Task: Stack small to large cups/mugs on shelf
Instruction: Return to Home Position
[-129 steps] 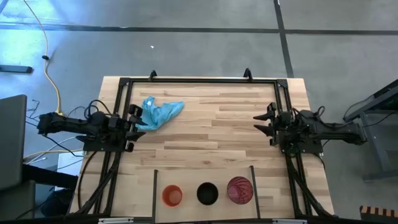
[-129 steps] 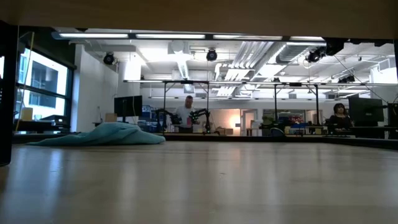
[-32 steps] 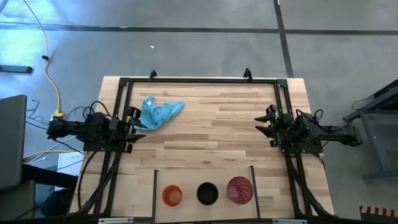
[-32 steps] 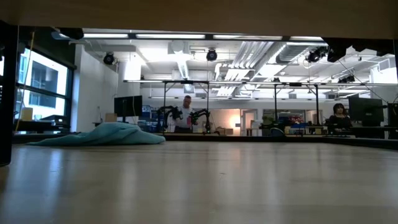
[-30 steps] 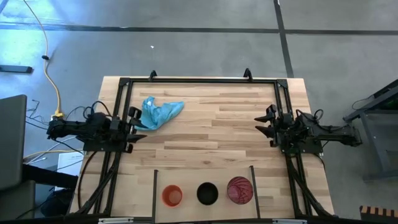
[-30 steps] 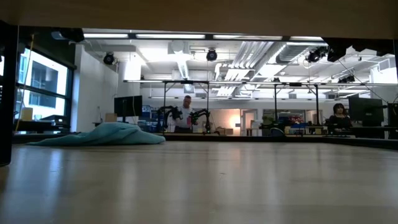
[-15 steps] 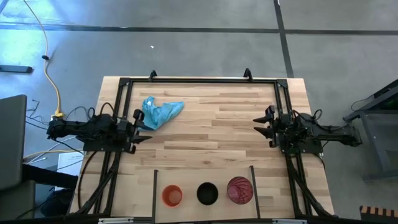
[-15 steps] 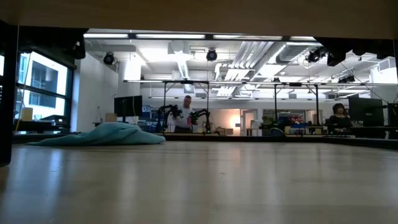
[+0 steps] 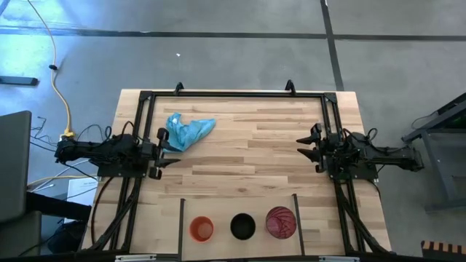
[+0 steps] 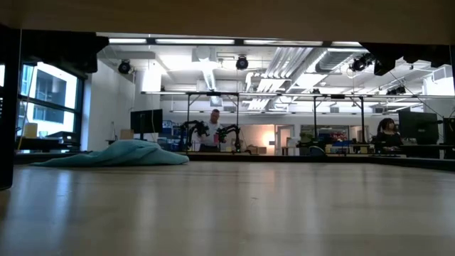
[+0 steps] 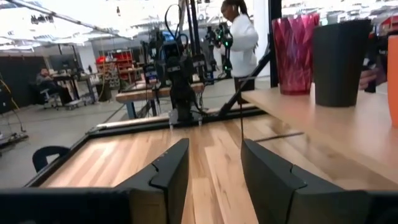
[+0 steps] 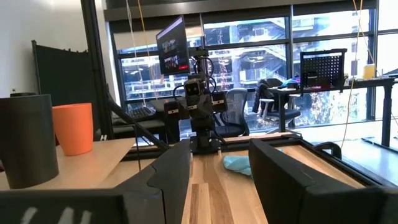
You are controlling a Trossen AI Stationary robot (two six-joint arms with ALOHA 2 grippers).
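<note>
Three cups stand upright in a row on the shelf (image 9: 222, 209), the plank strip at the table's near edge between two thin black bars: orange cup (image 9: 202, 228) on the left, black cup (image 9: 242, 226) in the middle, red-pink cup (image 9: 280, 223) on the right. My left gripper (image 9: 167, 148) hangs open at the table's left edge, pointing level toward the right. In its wrist view my left gripper (image 11: 214, 177) has nothing between its fingers. My right gripper (image 9: 303, 145) hangs open at the right edge, facing left, and is just as bare in its own view (image 12: 217, 180).
A crumpled light-blue cloth (image 9: 186, 131) lies on the table's far left, just past my left gripper's far finger. A black frame (image 9: 233, 94) runs along the far and side edges. The middle of the table is bare wood. People stand in the room beyond.
My left gripper has tipped down to level and sunk a little, its fingers reaching slightly farther toward the table's right. It stays open. The cups and the cloth have not moved.
</note>
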